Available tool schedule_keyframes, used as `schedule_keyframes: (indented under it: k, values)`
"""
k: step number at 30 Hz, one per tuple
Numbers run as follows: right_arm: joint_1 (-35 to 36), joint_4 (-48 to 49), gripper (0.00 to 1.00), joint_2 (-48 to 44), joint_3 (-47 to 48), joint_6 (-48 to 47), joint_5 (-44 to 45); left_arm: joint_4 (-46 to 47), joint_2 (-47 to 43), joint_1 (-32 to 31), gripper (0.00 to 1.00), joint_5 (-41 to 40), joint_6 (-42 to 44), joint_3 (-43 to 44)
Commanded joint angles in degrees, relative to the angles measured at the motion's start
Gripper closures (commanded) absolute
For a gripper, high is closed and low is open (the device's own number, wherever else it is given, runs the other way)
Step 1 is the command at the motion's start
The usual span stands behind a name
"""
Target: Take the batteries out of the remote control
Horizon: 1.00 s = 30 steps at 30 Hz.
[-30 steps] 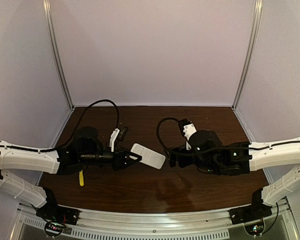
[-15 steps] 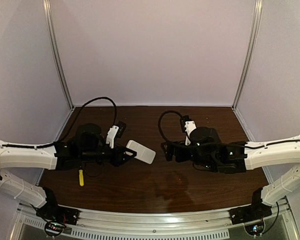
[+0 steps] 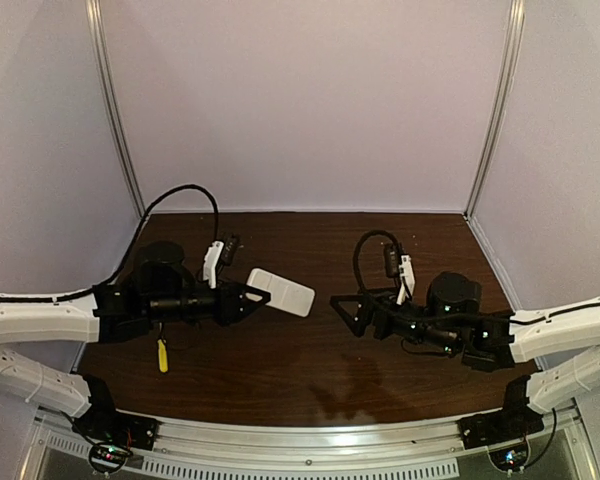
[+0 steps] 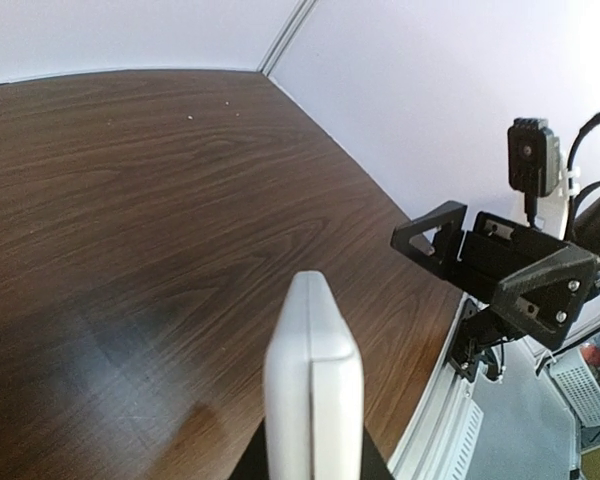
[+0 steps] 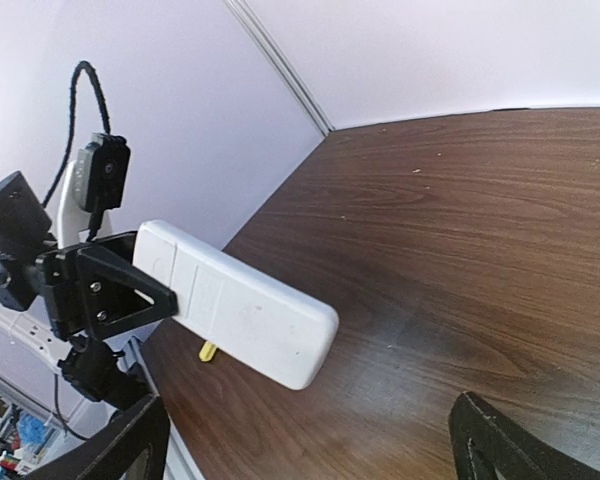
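Both arms reach inward, facing each other, left tool [image 3: 255, 293] clamped tight, right tool [image 3: 346, 310] spread wide.

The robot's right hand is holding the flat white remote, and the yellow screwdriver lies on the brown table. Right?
Not quite. The left gripper holds the flat white plastic remote control by one end; the right gripper is open and empty, as the top external view shows. The yellow-handled screwdriver does lie on the dark brown wooden table.
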Motion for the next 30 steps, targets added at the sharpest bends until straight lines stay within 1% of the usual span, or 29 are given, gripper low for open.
schedule_keyframes:
  k: [1,4,7,14,19,24,30]
  values:
    - [-0.29,12.46,0.02,-2.53,-5.17,4.27,-5.38,8.57,-0.6,-0.17,1.0,2.88,-2.69,-1.7]
    - [-0.22,15.3,0.01,-5.32,-7.81,6.39,-6.45,12.27,0.19,-0.14,1.0,5.14,-4.35,-2.62]
    - [-0.23,18.19,0.01,-6.91,-9.97,8.01,-7.62,13.85,1.25,-0.14,1.0,6.11,-5.86,-2.19]
    - [-0.36,19.91,0.0,-7.68,-11.04,7.16,-9.0,19.46,3.52,-0.1,1.0,9.97,-9.35,-1.51]
    - [-0.44,22.35,0.0,-6.72,-11.24,7.35,-10.49,23.32,5.95,-0.17,1.0,13.85,-11.66,-1.14]
    - [-0.47,27.14,0.01,-3.79,-11.54,7.58,-12.61,28.6,7.27,-0.18,1.0,16.33,-13.71,-2.55]
    - [-0.51,31.57,0.03,2.3,-10.39,7.79,-15.14,29.59,7.66,-0.14,1.0,18.02,-14.53,-2.41]
